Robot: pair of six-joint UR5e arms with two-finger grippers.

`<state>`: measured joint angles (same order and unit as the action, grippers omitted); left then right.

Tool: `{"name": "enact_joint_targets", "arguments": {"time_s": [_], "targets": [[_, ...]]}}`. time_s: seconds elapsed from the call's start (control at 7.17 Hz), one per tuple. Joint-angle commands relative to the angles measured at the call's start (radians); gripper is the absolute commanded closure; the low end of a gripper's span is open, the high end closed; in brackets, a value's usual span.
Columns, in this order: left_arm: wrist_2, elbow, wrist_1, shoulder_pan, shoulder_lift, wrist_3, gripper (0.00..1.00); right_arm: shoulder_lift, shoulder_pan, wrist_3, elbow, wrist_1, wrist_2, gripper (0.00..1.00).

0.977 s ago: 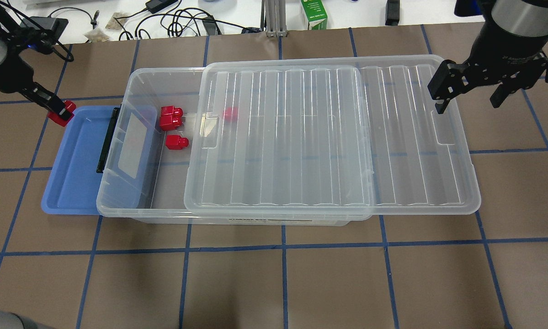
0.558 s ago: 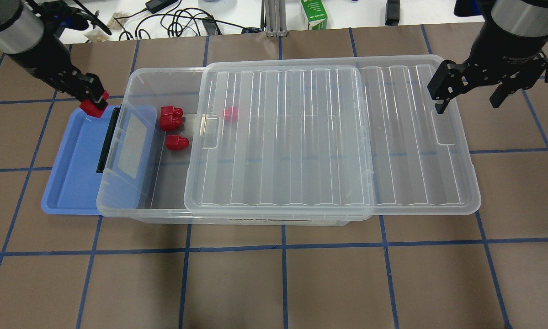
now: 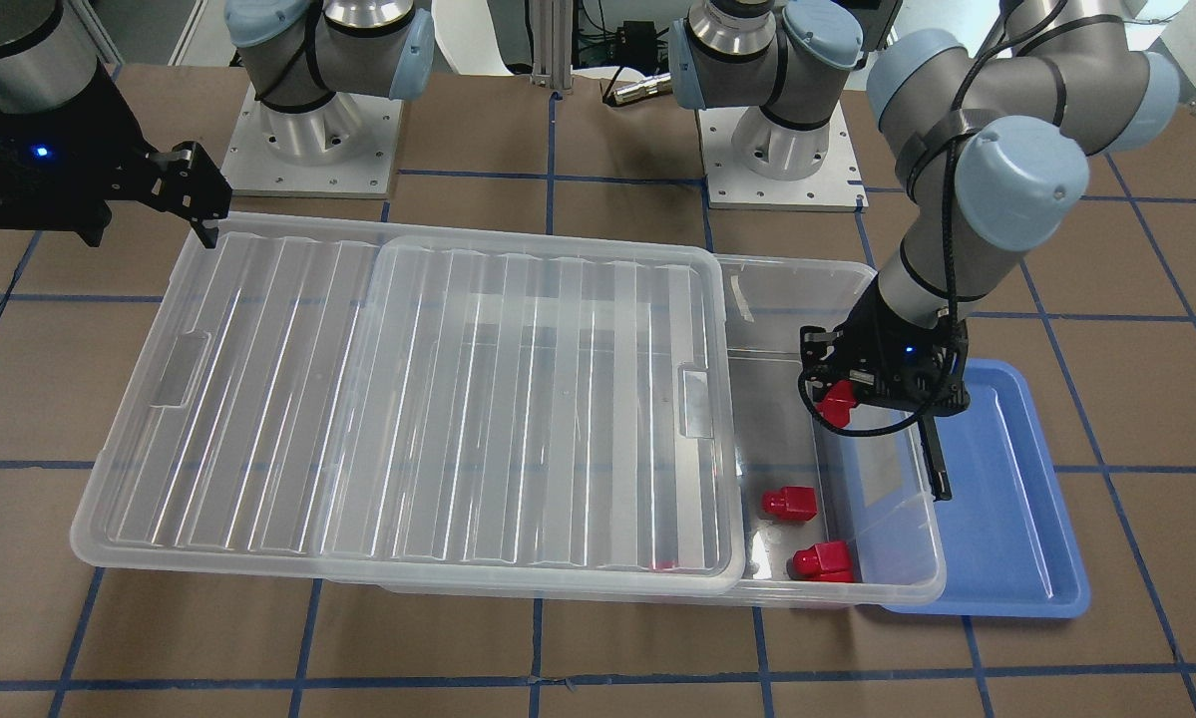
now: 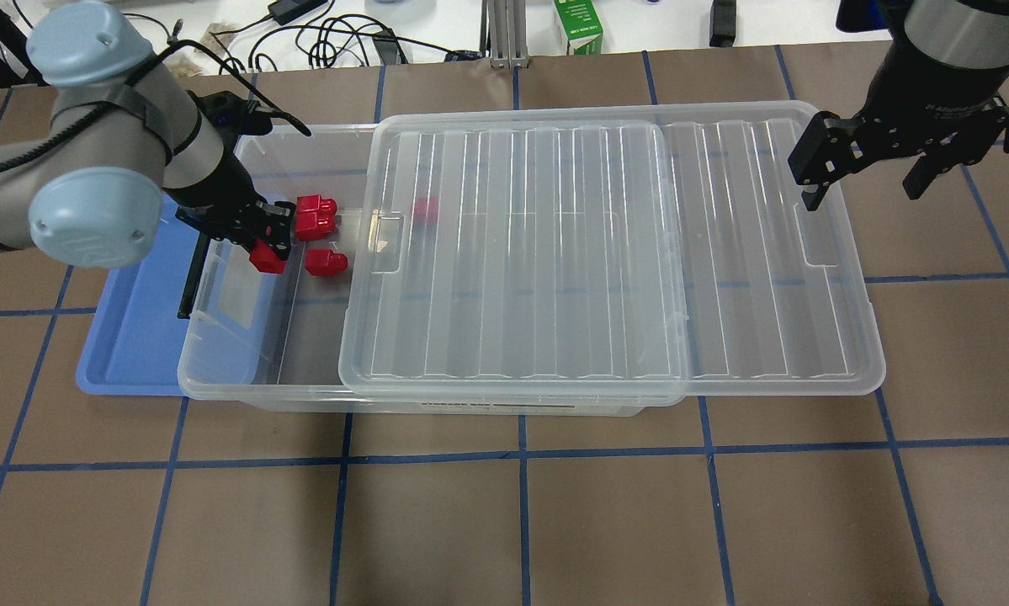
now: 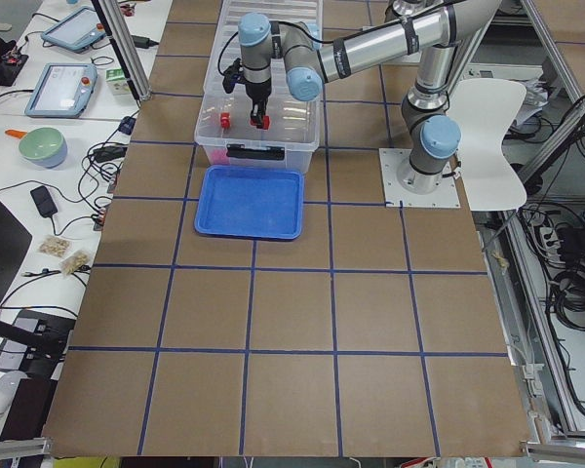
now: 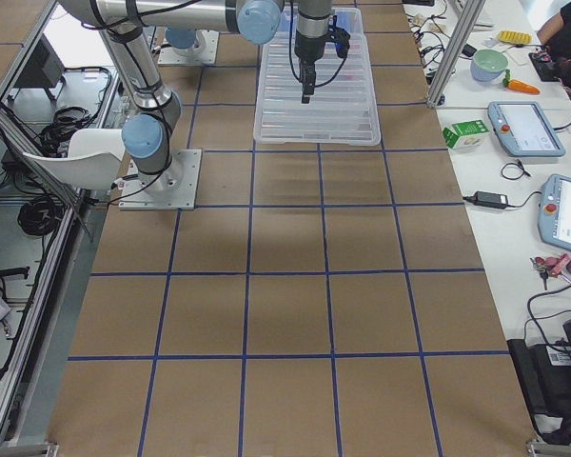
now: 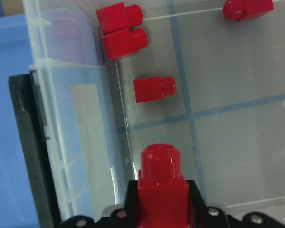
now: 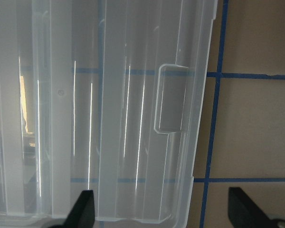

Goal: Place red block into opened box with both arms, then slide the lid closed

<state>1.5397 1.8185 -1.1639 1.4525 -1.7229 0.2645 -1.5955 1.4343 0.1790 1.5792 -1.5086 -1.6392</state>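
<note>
Clear box [image 4: 218, 383], partly uncovered: loose red pieces [image 4: 326, 263] on its floor. Left gripper [image 4: 268, 251] pinches red block [image 4: 267, 261] above the uncovered end. Right gripper [image 4: 862, 195] spread over lid [image 4: 605, 252] far end.

4 fixed views ring the box [image 4: 310, 337]; 2 wrist close-ups

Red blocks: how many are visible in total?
5. Held block in the left end effector over the box; pair side by side near its end wall; lone block beside them; blurred block under the lid. More may hide there.
</note>
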Motion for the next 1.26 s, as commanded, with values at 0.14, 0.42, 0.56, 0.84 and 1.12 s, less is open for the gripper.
{"name": "enact_joint_targets", "arguments": {"time_s": [0.14, 0.42, 0.56, 0.84, 1.12], "targets": [[-0.006, 0.064, 0.059, 0.011, -0.050, -0.025, 1.00, 0.002, 0.000, 0.010, 0.001, 0.001, 0.002, 0.00], [-0.004, 0.068, 0.058, 0.022, -0.067, -0.027, 1.00, -0.001, 0.000, 0.000, 0.002, 0.001, 0.002, 0.00], [-0.006, 0.077, 0.073, 0.025, -0.078, -0.028, 1.00, 0.005, 0.000, 0.011, 0.001, 0.001, 0.004, 0.00], [-0.006, 0.082, 0.113, 0.025, -0.105, -0.028, 1.00, -0.001, 0.000, 0.000, 0.002, 0.002, 0.002, 0.00], [-0.009, 0.084, 0.133, 0.025, -0.128, -0.028, 1.00, -0.003, 0.000, -0.001, 0.011, 0.001, 0.004, 0.00]]}}
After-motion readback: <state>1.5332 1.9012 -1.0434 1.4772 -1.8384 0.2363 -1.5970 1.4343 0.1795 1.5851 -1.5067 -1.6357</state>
